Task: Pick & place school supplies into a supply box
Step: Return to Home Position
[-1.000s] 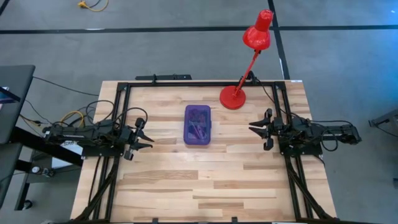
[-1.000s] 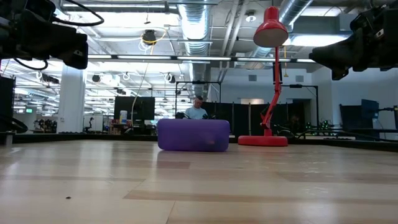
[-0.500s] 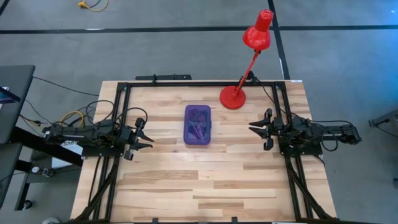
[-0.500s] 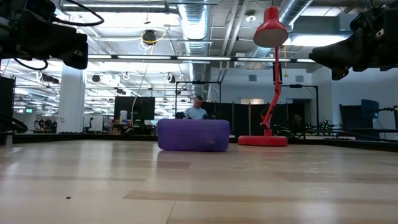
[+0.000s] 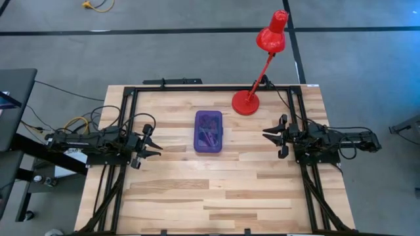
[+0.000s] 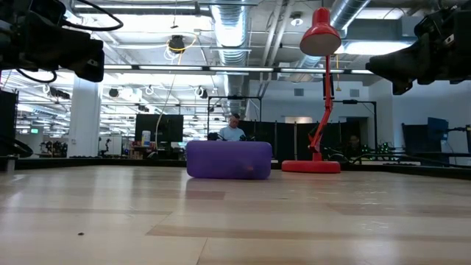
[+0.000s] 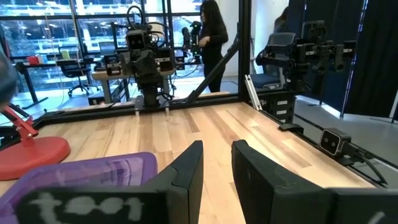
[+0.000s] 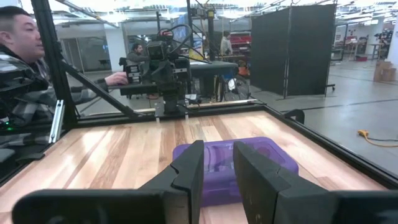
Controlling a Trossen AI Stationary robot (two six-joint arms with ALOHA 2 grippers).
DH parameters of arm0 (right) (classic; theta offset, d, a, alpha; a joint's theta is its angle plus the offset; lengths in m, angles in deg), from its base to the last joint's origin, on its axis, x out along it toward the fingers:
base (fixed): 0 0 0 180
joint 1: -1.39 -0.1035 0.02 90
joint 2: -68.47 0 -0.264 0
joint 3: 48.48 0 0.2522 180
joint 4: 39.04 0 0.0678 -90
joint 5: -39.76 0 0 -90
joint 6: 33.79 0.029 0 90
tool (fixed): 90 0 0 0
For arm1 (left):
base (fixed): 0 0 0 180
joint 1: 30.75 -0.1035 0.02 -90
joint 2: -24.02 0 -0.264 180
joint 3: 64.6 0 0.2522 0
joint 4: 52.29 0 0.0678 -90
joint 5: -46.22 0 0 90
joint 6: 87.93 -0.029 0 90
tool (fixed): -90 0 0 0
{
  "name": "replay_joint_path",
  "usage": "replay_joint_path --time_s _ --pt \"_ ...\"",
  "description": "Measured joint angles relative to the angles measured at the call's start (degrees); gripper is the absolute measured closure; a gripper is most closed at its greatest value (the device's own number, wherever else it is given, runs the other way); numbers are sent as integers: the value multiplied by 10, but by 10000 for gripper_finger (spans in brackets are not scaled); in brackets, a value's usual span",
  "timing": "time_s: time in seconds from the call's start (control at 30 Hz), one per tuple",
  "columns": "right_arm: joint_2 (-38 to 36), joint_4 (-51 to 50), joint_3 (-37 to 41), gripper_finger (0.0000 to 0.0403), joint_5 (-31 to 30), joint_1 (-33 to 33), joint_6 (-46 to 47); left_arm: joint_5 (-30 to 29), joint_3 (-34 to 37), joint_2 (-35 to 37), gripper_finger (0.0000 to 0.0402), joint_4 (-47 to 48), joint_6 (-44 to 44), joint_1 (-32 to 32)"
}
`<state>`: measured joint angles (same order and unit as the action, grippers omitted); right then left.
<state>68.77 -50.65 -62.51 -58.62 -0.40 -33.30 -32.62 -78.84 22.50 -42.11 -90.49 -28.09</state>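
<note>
The supply box, a translucent purple case, lies flat in the middle of the wooden table; it also shows in the low view and in both wrist views. Faint slim shapes show through its top, but I cannot tell which school supplies they are. My left gripper hangs level above the table's left side and points at the box, open with nothing between its fingers. Mirroring it on the right side, my right gripper is open and holds nothing.
A red desk lamp stands on its round base at the far right, its head leaning out past the far edge. Black frame rails run along the table's far, left and right sides. People are beyond the table.
</note>
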Motion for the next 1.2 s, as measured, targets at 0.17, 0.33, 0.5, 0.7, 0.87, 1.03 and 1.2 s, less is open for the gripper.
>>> replay_joint_path --time_s 0.17,0.33,0.5,0.7,0.87,1.03,1.2 --pt "0 0 0 321 0 0 0 0 0 0 329 0 1 0" --pt "0 0 0 321 0 0 0 0 0 0 329 0 6 0" --pt "0 0 0 321 0 0 0 0 0 0 329 0 1 0" --pt "0 0 0 321 0 0 0 0 0 0 329 0 1 0" --pt "0 0 0 321 0 0 0 0 0 0 329 0 3 0" --pt "0 0 0 321 0 0 0 0 0 0 329 0 0 0" --pt "0 0 0 321 0 0 0 0 0 0 329 0 1 0"
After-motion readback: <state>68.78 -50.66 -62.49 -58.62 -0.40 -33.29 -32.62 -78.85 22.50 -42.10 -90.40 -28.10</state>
